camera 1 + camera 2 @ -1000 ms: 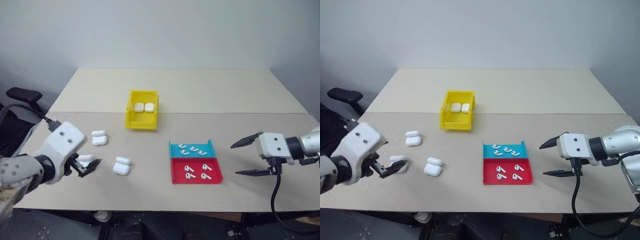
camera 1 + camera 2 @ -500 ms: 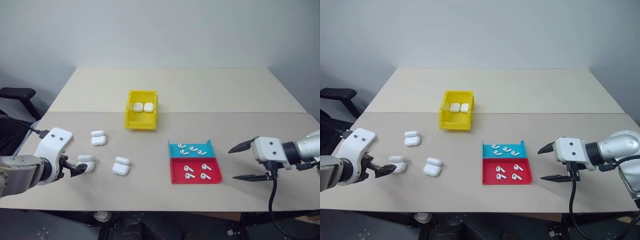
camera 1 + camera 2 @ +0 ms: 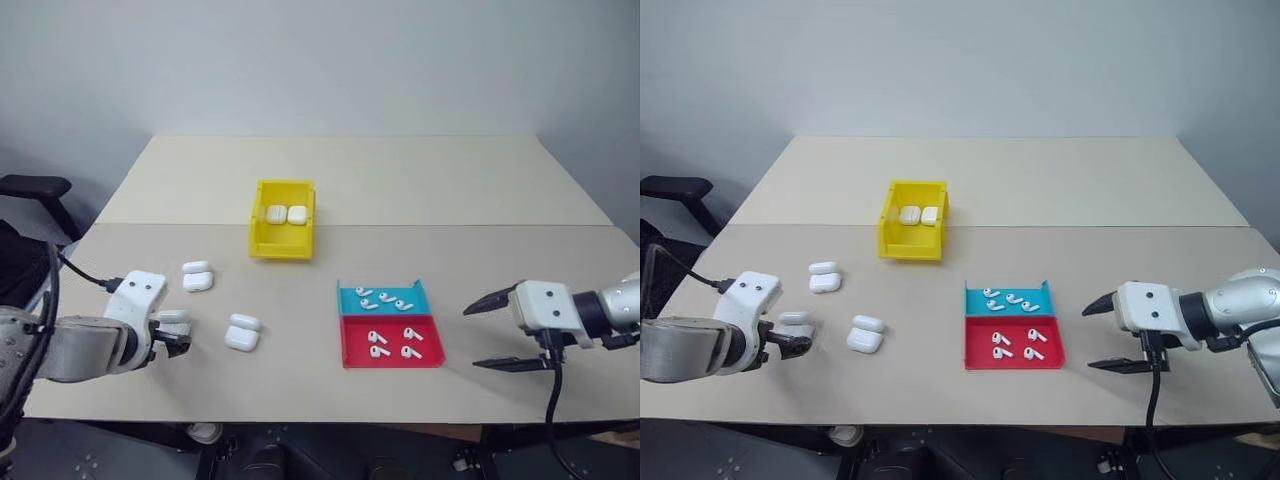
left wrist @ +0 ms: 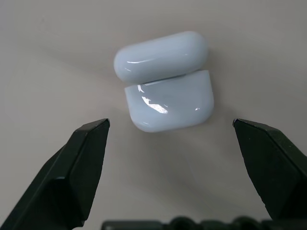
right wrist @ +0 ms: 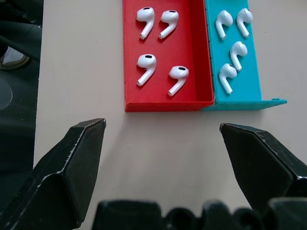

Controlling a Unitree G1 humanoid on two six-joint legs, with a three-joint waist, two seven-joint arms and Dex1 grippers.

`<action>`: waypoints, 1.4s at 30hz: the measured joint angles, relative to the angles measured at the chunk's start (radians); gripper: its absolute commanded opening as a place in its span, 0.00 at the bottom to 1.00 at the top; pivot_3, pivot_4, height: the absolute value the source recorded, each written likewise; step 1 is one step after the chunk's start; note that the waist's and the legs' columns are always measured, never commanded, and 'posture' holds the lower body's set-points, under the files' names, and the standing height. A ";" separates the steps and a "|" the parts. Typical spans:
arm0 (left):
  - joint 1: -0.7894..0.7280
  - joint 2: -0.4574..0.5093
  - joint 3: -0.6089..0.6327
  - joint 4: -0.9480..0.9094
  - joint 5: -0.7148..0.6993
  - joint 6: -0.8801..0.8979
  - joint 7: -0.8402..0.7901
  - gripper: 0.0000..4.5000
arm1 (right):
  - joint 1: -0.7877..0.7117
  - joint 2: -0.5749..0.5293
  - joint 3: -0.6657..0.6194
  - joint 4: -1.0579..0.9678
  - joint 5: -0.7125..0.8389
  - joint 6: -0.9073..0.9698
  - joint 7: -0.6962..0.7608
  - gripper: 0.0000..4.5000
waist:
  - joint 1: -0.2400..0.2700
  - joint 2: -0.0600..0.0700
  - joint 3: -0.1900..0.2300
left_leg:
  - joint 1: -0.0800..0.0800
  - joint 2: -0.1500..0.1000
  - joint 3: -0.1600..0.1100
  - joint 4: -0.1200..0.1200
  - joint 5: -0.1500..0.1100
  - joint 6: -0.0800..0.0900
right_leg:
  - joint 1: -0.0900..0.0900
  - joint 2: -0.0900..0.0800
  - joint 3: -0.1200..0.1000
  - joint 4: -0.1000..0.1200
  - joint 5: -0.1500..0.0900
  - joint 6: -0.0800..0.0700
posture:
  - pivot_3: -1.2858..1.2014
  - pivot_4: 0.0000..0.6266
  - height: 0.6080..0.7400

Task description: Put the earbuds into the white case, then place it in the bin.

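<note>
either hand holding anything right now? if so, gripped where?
Nothing held. Left hand is open with a white case lying on the table between its fingers, untouched. Right hand is open, near the red tray.

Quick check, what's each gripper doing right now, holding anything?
Left gripper: open, empty, fingers either side of an open white case on the table.
Right gripper: open, empty, near the red tray of earbuds.
</note>
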 measured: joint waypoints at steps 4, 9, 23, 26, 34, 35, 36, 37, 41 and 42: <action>-0.016 0.037 -0.096 0.024 -0.074 -0.086 0.102 1.00 | 0.001 0.000 -0.002 -0.001 0.000 0.004 0.000 0.99 | 0.000 0.000 0.000 | 0.000 -0.001 0.001 0.000 0.000 0.000 | 0.000 0.000 0.000 0.000 0.000 0.000 | 0.52 0.24 1.00; -0.054 0.083 -0.188 0.041 -0.166 -0.179 0.161 1.00 | 0.004 0.000 -0.016 -0.004 0.000 0.006 0.001 0.99 | 0.001 0.000 0.000 | 0.000 -0.001 0.005 0.000 0.001 -0.001 | 0.000 0.000 0.000 0.000 0.000 0.000 | 0.52 0.24 1.00; -0.126 0.101 -0.310 0.092 -0.164 -0.232 0.150 1.00 | 0.026 0.000 -0.026 -0.019 0.000 0.010 -0.011 0.99 | 0.000 0.000 0.000 | 0.000 -0.001 0.007 0.000 0.001 -0.002 | 0.000 0.000 -0.001 0.000 0.000 0.000 | 0.52 0.24 1.00; -0.137 0.101 -0.319 0.104 -0.156 -0.232 0.140 1.00 | 0.027 0.000 -0.026 -0.019 0.000 0.011 -0.014 0.99 | 0.000 0.000 0.000 | 0.000 -0.001 0.007 0.000 0.001 -0.002 | 0.000 0.000 -0.001 0.000 0.000 0.000 | 0.52 0.24 1.00; -0.148 0.088 -0.323 0.126 -0.127 -0.228 0.105 1.00 | 0.037 0.000 -0.026 -0.023 -0.001 0.011 -0.019 0.99 | 0.001 0.000 0.000 | 0.000 -0.002 0.007 0.000 0.001 -0.002 | 0.000 0.000 -0.001 0.000 0.000 0.000 | 0.52 0.24 1.00; -0.149 0.087 -0.323 0.127 -0.121 -0.226 0.102 1.00 | 0.037 0.000 -0.026 -0.024 -0.001 0.011 -0.020 0.99 | 0.001 0.000 0.000 | 0.000 -0.002 0.007 0.000 0.001 -0.002 | 0.000 0.000 -0.001 0.000 0.000 0.000 | 0.52 0.24 1.00; -0.150 0.085 -0.323 0.127 -0.119 -0.225 0.101 1.00 | 0.037 0.000 -0.026 -0.025 -0.002 0.011 -0.020 0.99 | 0.001 0.000 0.000 | 0.000 -0.002 0.007 0.000 0.001 -0.002 | 0.000 0.000 -0.001 0.000 0.000 0.000 | 0.52 0.24 1.00; -0.151 0.084 -0.323 0.128 -0.118 -0.224 0.100 0.96 | 0.037 0.000 -0.026 -0.026 -0.002 0.011 -0.021 0.99 | 0.001 0.000 0.000 | 0.000 -0.002 0.007 0.000 0.001 -0.002 | 0.000 0.000 -0.001 0.000 0.000 0.000 | 0.52 0.24 1.00; -0.151 0.080 -0.323 0.127 -0.110 -0.220 0.086 0.74 | 0.037 0.000 -0.026 -0.028 -0.002 0.011 -0.029 1.00 | 0.001 0.000 0.000 | 0.000 -0.001 0.007 0.000 0.001 -0.002 | 0.001 0.000 -0.001 0.000 0.000 0.000 | 0.52 0.24 1.00; -0.151 0.080 -0.323 0.128 -0.106 -0.219 0.085 0.65 | 0.037 0.000 -0.025 -0.028 -0.002 0.011 -0.031 1.00 | 0.000 0.000 0.000 | 0.000 -0.001 0.007 0.000 0.001 -0.002 | 0.001 0.000 -0.001 0.000 0.000 0.000 | 0.52 0.24 1.00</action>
